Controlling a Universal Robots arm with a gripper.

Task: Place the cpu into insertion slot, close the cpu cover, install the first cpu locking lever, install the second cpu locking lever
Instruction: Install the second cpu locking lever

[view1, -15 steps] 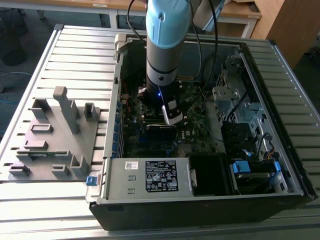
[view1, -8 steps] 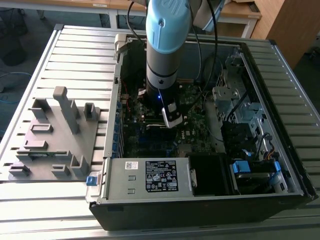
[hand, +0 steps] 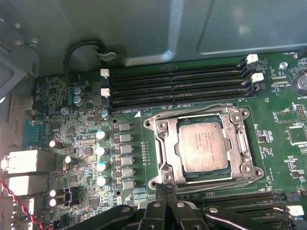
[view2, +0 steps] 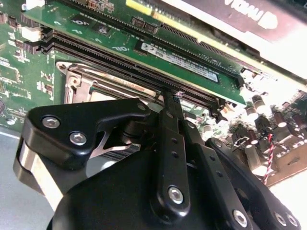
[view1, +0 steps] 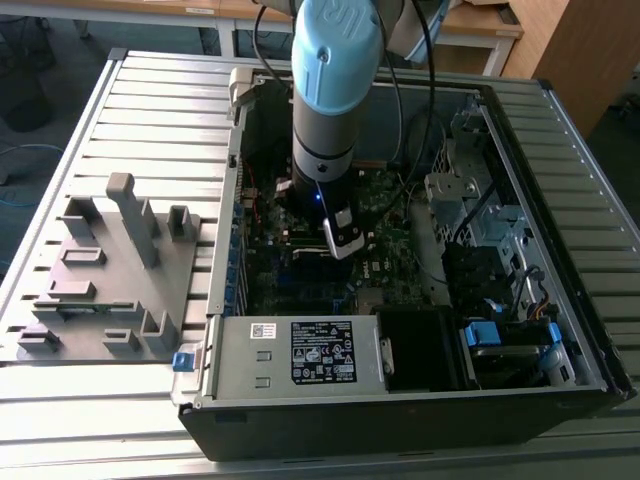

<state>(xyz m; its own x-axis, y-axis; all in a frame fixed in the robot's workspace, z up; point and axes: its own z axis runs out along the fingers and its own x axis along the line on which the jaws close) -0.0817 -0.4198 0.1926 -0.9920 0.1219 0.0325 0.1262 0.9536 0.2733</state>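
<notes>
Black fingers, pressed together and empty, just short of the cpu cover lying over the seated cpu. Risk: fingertips slipping, scraping the motherboard.

Above the cpu the way is open, its metal top bare inside the closed cpu cover. Memory slots run close along one side of the cpu, with the case wall rising just beyond them. Capacitors stand up on another side.
</notes>
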